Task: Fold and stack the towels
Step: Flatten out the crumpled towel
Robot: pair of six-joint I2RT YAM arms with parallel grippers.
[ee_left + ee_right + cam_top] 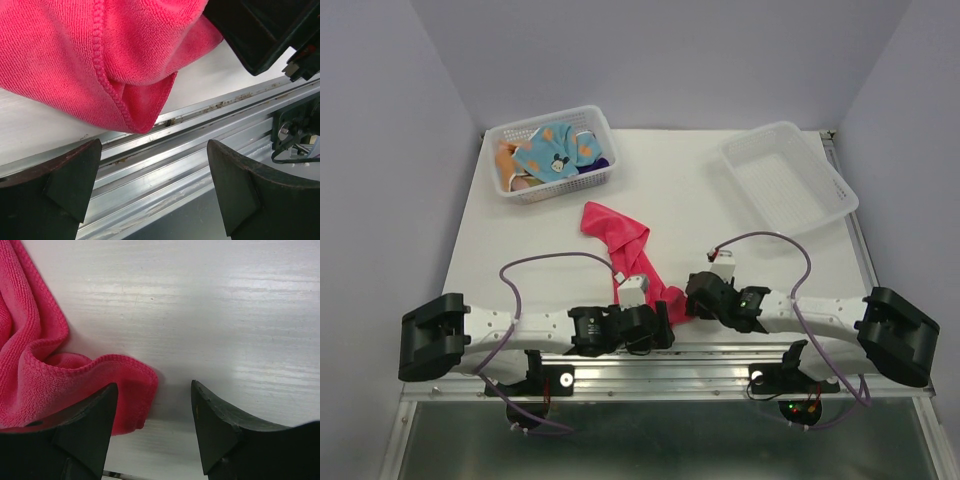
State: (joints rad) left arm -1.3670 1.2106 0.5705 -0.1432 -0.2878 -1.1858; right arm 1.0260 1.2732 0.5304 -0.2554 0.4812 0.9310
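A bright pink-red towel lies crumpled in a long strip on the white table, its near end between my two grippers. My left gripper is open and empty at the table's front rail; in the left wrist view the towel's hemmed corner hangs just beyond its gripper. My right gripper is open, low over the table; in the right wrist view a towel corner lies between its fingertips, close to the left finger. The light blue spotted towel lies on top in the left basket, with peach-orange and dark purple cloth beside it.
A white perforated basket with the other towels stands at the back left. A second white basket, holding nothing, stands at the back right. An aluminium rail runs along the table's front edge. Walls enclose three sides.
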